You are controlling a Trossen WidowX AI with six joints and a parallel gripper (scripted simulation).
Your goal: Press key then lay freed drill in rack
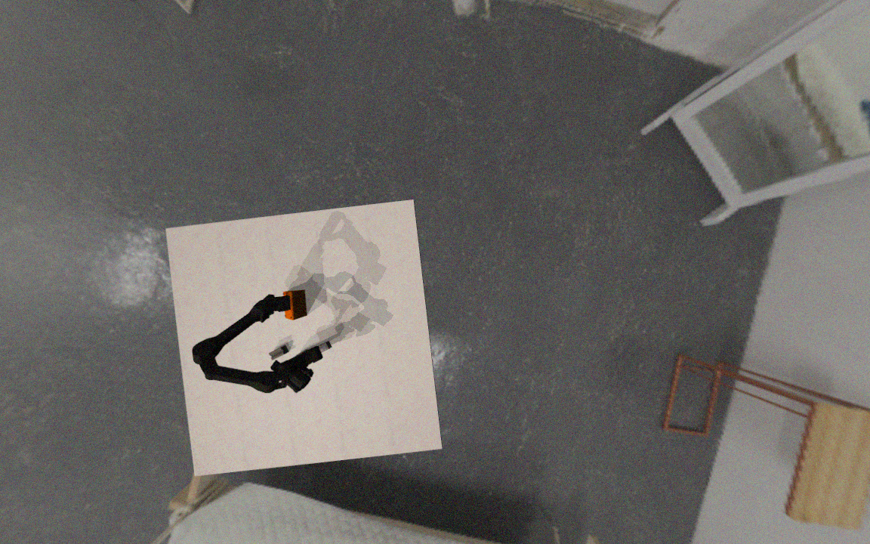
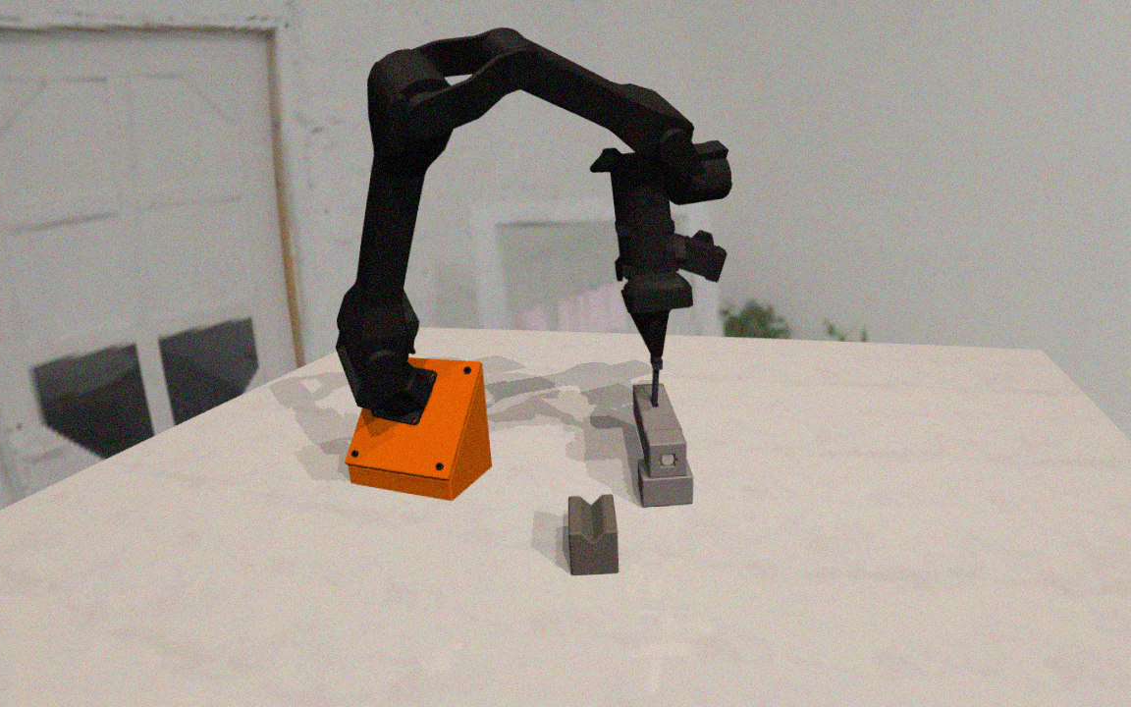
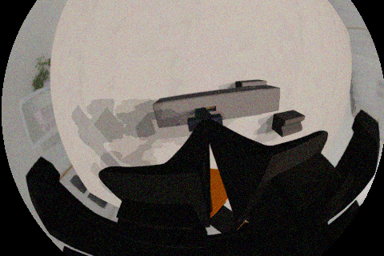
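Note:
The key [image 2: 655,385] [image 3: 194,123], a thin dark blue rod with a small crosspiece at its top, stands upright at the slot in the top of the long grey block [image 2: 662,424] [image 3: 248,102]. My gripper [image 2: 657,356] [image 3: 206,124] is shut, fingertips together, pointing down at the key's top end; it looks to be in contact. A small pale round feature shows in the block's near end face in the exterior view. The drill's body is hidden; I cannot tell whether that feature is its end. The dark grey rack [image 1: 279,352] [image 2: 593,554] [image 3: 287,124] has an empty V-shaped groove.
The orange base mount [image 1: 294,304] [image 2: 415,420] [image 3: 217,192] carries the arm at the left of the grey block in the exterior view. The rack stands in front of the block, slightly left. The arm and its shadows cover part of the pale table [image 1: 384,412] [image 2: 903,527].

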